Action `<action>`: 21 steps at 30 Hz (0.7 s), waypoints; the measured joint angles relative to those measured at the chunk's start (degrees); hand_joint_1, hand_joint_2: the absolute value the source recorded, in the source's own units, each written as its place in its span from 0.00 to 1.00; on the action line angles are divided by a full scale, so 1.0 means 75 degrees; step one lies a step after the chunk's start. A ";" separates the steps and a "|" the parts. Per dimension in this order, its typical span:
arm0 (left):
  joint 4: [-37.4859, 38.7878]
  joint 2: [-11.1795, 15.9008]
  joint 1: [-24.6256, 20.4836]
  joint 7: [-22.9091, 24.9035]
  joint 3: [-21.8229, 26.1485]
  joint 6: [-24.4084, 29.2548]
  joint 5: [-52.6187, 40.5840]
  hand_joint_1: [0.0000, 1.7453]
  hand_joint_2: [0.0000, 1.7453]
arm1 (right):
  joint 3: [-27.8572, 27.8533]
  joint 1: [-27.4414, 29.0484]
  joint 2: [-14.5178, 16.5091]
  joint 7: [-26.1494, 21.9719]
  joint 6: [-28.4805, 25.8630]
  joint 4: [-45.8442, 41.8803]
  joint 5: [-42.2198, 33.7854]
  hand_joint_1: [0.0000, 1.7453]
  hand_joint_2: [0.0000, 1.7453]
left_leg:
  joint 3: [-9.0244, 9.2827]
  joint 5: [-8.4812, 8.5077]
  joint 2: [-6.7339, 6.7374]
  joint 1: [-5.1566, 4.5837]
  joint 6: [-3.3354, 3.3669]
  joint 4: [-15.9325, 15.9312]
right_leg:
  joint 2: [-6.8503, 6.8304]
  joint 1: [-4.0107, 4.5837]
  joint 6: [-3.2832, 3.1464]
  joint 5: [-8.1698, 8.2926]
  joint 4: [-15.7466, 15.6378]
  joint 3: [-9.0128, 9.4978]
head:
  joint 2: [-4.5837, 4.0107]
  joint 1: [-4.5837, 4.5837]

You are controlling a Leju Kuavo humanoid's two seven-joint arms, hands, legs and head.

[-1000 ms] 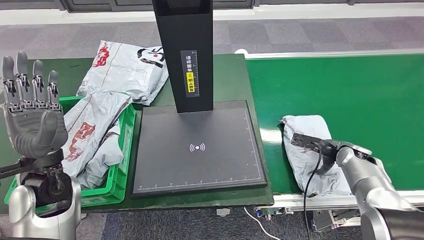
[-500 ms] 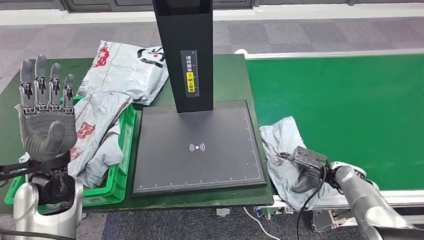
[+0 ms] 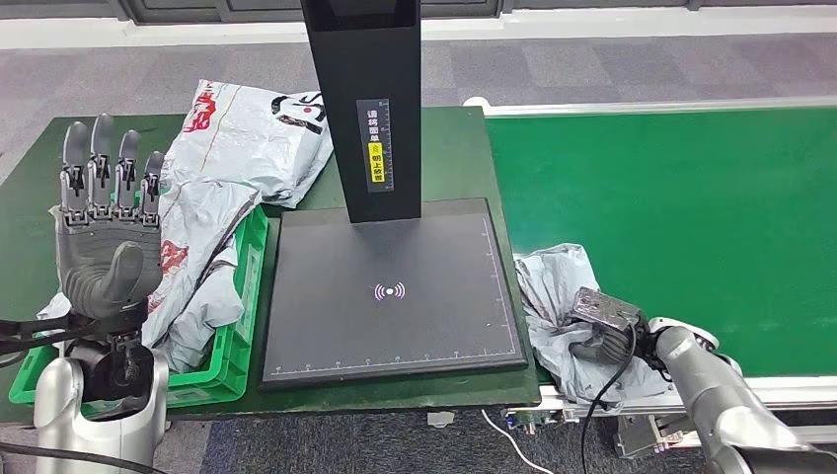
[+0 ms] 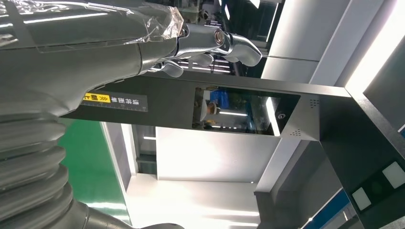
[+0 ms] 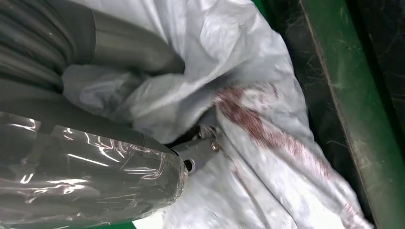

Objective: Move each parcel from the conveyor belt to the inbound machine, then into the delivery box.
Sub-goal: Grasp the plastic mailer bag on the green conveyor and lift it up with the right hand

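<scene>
Right hand (image 3: 599,326) at the near edge of the conveyor belt (image 3: 691,197), its fingers (image 5: 198,152) clamped on a crumpled grey parcel (image 3: 553,296). The parcel lies partly on the belt, its left portion just beside the right edge of the inbound machine's black scanning plate (image 3: 390,286), near the plate's front right corner; whether it touches the plate cannot be told. In the right wrist view the grey plastic (image 5: 267,119), marked with smeared red print, bunches around the thumb and fingers.

Left hand (image 3: 104,237) raised upright near the front left corner of the bench (image 3: 449,148), palm toward the camera, fingers (image 3: 99,163) straight and apart, holding nothing; it hangs above the green delivery box (image 3: 237,355). The box sits at the bench's left side, just beside the plate's left edge, and holds grey parcels with red print (image 3: 197,267). A further grey parcel (image 3: 252,138) lies on the bench behind the box, toward the rear left. The machine's black column (image 3: 365,99) rises from the rear edge of the plate, bearing a yellow label (image 3: 375,158).
</scene>
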 joint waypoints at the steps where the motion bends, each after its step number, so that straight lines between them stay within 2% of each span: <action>1: 0.0004 0.0000 0.0000 0.0000 0.0000 -0.0002 0.0000 0.00 1.00 | 0.0000 0.0003 0.0000 0.0001 -0.0001 0.0000 0.0001 1.00 1.00 | 0.0000 0.0000 0.0000 0.0000 0.0000 0.0000 | 0.0000 0.0000 0.0000 0.0000 0.0000 0.0000 | 0.0000 0.0000; 7: -0.0040 0.0000 0.0058 -0.0009 0.0011 -0.0001 0.0019 0.00 1.00 | -0.0001 0.0056 -0.0002 0.0052 -0.0274 -0.0034 -0.0122 1.00 1.00 | -0.0004 0.0000 -0.0001 0.0000 0.0000 -0.0001 | -0.0001 -0.0001 0.0000 0.0000 0.0000 0.0002 | 0.0000 0.0000; 16: -0.0610 0.0003 0.0594 -0.0079 0.0319 0.0064 0.0028 0.00 1.00 | -0.0382 0.0031 0.0045 -0.0165 -0.0783 -0.0360 -0.1014 1.00 1.00 | -0.0014 0.0000 -0.0009 0.0000 0.0000 -0.0002 | -0.0008 -0.0003 0.0000 0.0000 0.0001 0.0001 | 0.0000 0.0001; 18: -0.0713 0.0003 0.0697 -0.0103 0.0385 0.0120 0.0017 0.00 1.00 | -0.0581 0.0032 0.0136 -0.0263 -0.0853 -0.0497 -0.1455 1.00 1.00 | -0.0016 0.0000 -0.0008 0.0000 0.0000 -0.0003 | -0.0007 -0.0003 0.0000 0.0000 0.0001 -0.0001 | 0.0000 0.0001; 21: -0.0879 -0.0004 0.0892 -0.0118 0.0502 0.0227 -0.0036 0.00 1.00 | -0.1135 0.0064 0.0423 -0.0258 -0.0815 -0.0993 -0.2635 1.00 1.00 | -0.0015 0.0000 0.0000 0.0001 0.0000 -0.0003 | -0.0001 -0.0001 0.0000 0.0000 0.0001 -0.0006 | 0.0000 0.0001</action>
